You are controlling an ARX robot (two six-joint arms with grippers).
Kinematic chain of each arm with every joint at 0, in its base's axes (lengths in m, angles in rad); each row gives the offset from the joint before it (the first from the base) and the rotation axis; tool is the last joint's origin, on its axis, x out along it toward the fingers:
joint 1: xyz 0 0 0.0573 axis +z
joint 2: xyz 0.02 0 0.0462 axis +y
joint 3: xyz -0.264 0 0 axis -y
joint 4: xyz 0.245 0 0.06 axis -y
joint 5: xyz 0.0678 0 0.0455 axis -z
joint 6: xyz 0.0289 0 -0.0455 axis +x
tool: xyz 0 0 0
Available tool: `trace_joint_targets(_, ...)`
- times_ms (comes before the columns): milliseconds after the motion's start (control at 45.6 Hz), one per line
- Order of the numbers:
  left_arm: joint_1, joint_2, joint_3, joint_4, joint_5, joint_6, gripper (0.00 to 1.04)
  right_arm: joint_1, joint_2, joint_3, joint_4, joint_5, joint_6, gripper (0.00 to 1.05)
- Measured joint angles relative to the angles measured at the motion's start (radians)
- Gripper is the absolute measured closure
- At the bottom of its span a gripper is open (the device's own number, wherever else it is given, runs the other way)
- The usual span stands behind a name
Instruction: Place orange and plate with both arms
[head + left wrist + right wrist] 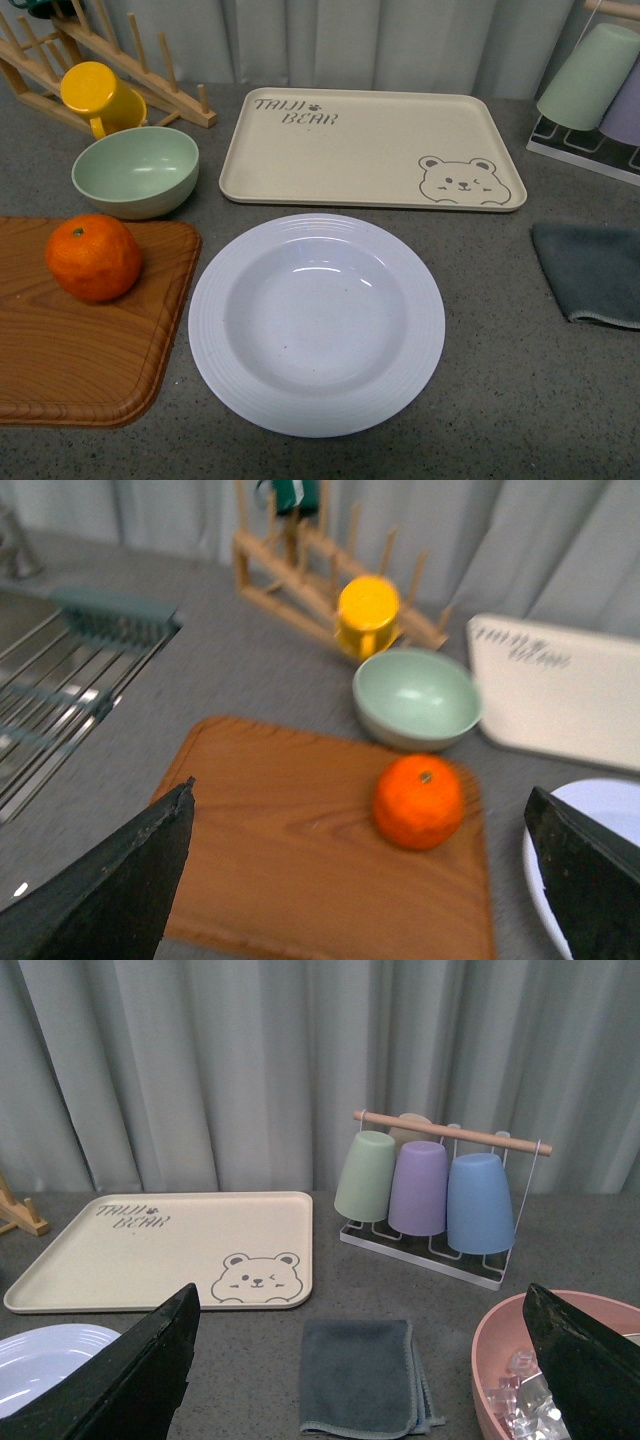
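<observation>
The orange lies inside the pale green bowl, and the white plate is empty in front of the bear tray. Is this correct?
No: the orange sits on the wooden board, beside the empty green bowl; the front view shows it. The white plate is empty in front of the bear tray.

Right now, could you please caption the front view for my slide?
Orange on a wooden board, white plate beside it, bear tray behind.

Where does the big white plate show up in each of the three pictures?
Front view: the plate lies in the middle, just nearer than the bear tray.
Left wrist view: a cut-off slice beside the wooden board, near the tray.
Right wrist view: a cut-off slice before the tray.
Shared landmark: the bear tray.
</observation>
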State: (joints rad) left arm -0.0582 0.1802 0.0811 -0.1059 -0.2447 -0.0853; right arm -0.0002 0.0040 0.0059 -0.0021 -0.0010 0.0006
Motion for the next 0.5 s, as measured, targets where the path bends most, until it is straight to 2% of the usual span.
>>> trace_joint_targets(88, 0.008, 0.271, 0.031, 0.171, 0.0, -0.047, 0.07, 0.0, 0.0, 0.0, 0.0, -0.001, 0.0, 0.09)
trace_joint_targets(110, 0.006, 0.359, 0.047, 0.253, 0.018, -0.056, 0.07, 0.0, 0.0, 0.0, 0.0, -0.001, 0.0, 0.09)
trace_joint_targets(241, -0.019, 0.793, 0.151, 0.496, 0.099, -0.099, 0.07, 0.0, 0.0, 0.0, 0.0, -0.001, 0.0, 0.09)
trace_joint_targets(329, -0.04, 1.039, 0.217, 0.541, 0.158, -0.114, 0.07, 0.0, 0.0, 0.0, 0.0, -0.001, 0.0, 0.09)
trace_joint_targets(504, -0.067, 1.328, 0.308, 0.581, 0.177, -0.114, 0.07, 0.0, 0.0, 0.0, 0.0, -0.001, 0.0, 0.09)
